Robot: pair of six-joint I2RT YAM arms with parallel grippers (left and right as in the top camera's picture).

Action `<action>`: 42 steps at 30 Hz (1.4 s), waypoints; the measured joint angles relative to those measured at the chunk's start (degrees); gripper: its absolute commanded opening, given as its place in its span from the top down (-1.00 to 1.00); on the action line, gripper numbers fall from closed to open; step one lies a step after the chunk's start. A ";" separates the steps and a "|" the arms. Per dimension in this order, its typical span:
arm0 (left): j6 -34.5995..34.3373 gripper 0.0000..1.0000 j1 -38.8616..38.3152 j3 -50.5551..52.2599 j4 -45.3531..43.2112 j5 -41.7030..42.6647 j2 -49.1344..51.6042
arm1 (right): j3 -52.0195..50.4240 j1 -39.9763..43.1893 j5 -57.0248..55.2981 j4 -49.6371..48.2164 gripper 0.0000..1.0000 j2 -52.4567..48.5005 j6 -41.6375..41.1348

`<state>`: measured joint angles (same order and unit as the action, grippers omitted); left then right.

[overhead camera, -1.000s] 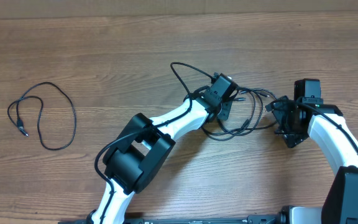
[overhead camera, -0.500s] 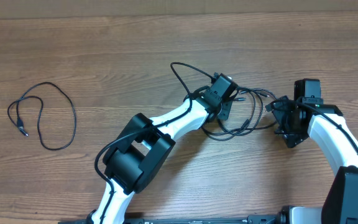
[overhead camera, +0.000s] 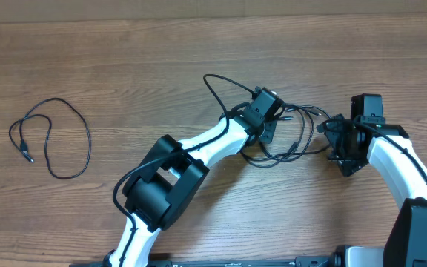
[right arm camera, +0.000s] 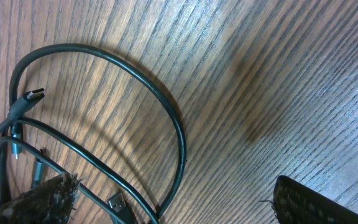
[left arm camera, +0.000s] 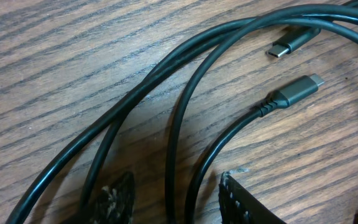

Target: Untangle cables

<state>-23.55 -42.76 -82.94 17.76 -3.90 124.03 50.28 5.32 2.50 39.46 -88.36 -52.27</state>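
A bunch of thin black cables (overhead camera: 291,137) lies tangled on the wooden table right of centre. My left gripper (overhead camera: 269,126) sits low over its left side, open, with two cable strands (left arm camera: 185,180) between its fingertips (left arm camera: 176,199) and two USB-C plugs (left arm camera: 291,93) ahead. My right gripper (overhead camera: 334,141) is open at the tangle's right edge; its wrist view shows a cable loop (right arm camera: 166,118) and a USB-A plug (right arm camera: 118,204) between its wide-spread fingers (right arm camera: 173,202). A separate black cable (overhead camera: 50,141) lies in an open loop at far left.
The wooden table (overhead camera: 161,67) stretches bare between the lone cable and the tangle. The left arm's black and white links (overhead camera: 161,182) cross the front middle; the right arm (overhead camera: 406,170) comes in from the right front.
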 measured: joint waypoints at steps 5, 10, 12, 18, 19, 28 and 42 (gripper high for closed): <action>0.00 0.12 0.00 0.00 0.00 0.00 0.00 | 0.00 0.00 -0.02 0.00 -1.00 0.00 0.00; 0.00 0.12 0.00 0.00 0.00 -0.09 0.00 | 0.00 0.00 -0.02 0.02 -1.00 0.00 -0.02; 0.00 0.12 -0.02 0.00 0.00 -0.24 0.00 | 0.00 0.00 -0.02 0.00 -1.00 0.00 -0.04; 0.00 0.21 0.00 0.00 0.09 -0.46 0.00 | 0.00 0.00 0.00 -0.02 -1.00 0.00 -0.02; 0.02 0.21 0.00 0.00 0.20 -0.55 0.00 | 0.00 0.00 0.00 0.00 -1.00 0.00 -0.02; 0.22 0.09 -0.02 0.00 0.07 -0.66 0.00 | 0.00 0.00 0.00 0.02 -1.00 0.00 0.02; 0.22 0.11 0.00 -0.87 -1.11 -1.05 0.31 | 0.00 0.00 0.00 0.00 -1.00 0.00 0.00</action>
<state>-23.33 -42.76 -83.81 16.64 -4.95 124.33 50.28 5.32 2.50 39.46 -88.36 -52.27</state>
